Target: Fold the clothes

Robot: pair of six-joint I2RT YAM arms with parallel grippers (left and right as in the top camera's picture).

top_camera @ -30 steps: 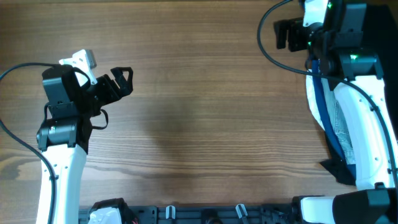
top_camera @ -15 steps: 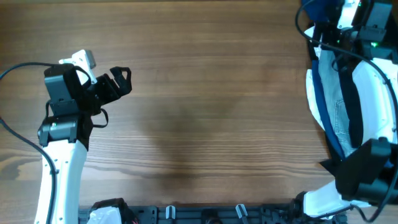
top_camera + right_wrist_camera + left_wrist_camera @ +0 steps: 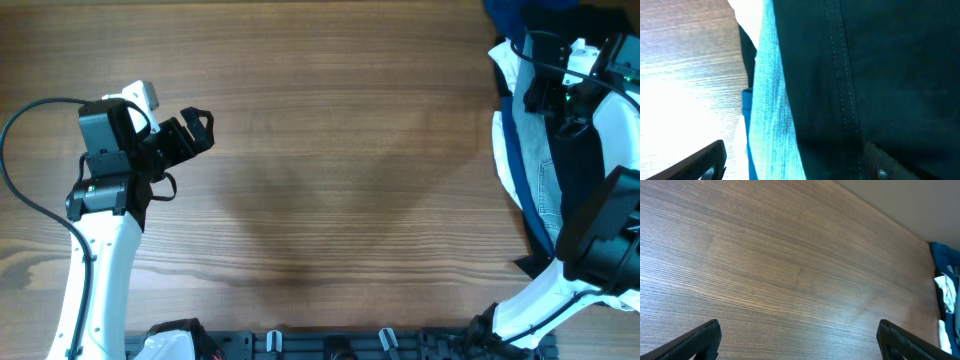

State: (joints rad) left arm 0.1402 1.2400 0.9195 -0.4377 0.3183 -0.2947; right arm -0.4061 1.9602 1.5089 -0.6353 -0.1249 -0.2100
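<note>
**Shorts mostly buried, both grippers spread**

Only part of the black shorts point(image 3: 875, 75) can be seen. In the right wrist view they fill the right side of the frame as dark cloth with two stitched seam lines. Their waistband and legs are cut off, so the legs cannot be counted. They lie in the pile at the right edge of the table point(image 3: 330, 150), touching a strip of light-blue denim point(image 3: 772, 110) just beside them. From overhead the right arm point(image 3: 590, 250) crosses the pile and hides most of it. A black corner of cloth shows near the arm's base, and I cannot tell whether it belongs to the shorts.

The count is two arms and two grippers. The pile shows four colours of cloth: black, light-blue denim, a white garment point(image 3: 503, 160) and a navy garment point(image 3: 522, 195). How many separate pieces the white and navy make up is hard to say. The pile runs off the right edge of the overhead frame.

The right gripper point(image 3: 792, 161) hangs over the shorts and denim with its two fingertips point(image 3: 700, 162) wide apart at the bottom corners of its view, gripping nothing. The left gripper point(image 3: 203, 132) sits well apart from the pile over bare wood on the left. Its fingertips point(image 3: 702, 337) are likewise spread wide and hold nothing.
</note>
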